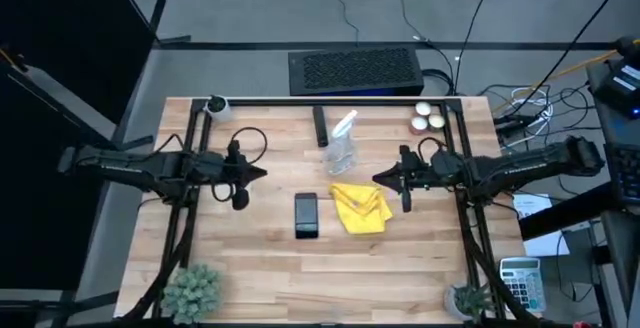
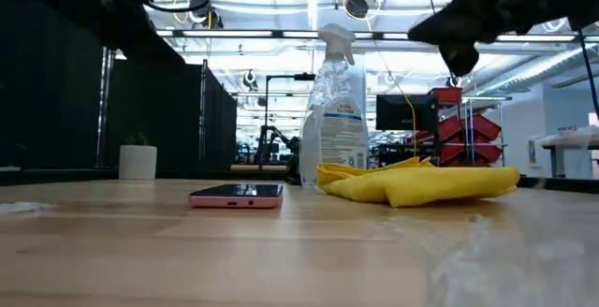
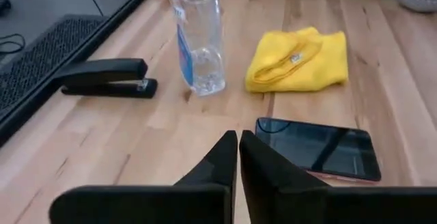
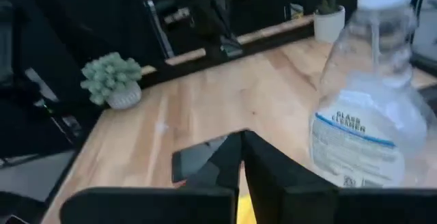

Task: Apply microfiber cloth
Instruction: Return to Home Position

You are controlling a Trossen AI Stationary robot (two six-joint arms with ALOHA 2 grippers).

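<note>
The microfiber cloth lay bunched and loose on the table, near its middle, with nothing holding it. Its longer run seemed to go from far-left to near-right, though the folds made that hard to fix. There was one cloth.

Just to its left, apart from it, lay one phone, screen up, its long axis running near to far. On the far side of the cloth stood one spray bottle, upright, and beyond that lay one stapler.

The right gripper hung above the table just beyond the cloth's far-right edge, pointing left. The cloth therefore lay mainly to its left and a little nearer, below it. Its fingers were pressed together on nothing. The left gripper hovered well to the left, past the phone, pointing right, its fingers likewise closed and empty.

The right arm was clearly the nearer to the cloth. With both grippers raised and clear of it, pulling back looked unlikely to drag anything.

Two small potted plants stood at the near corners.
</note>
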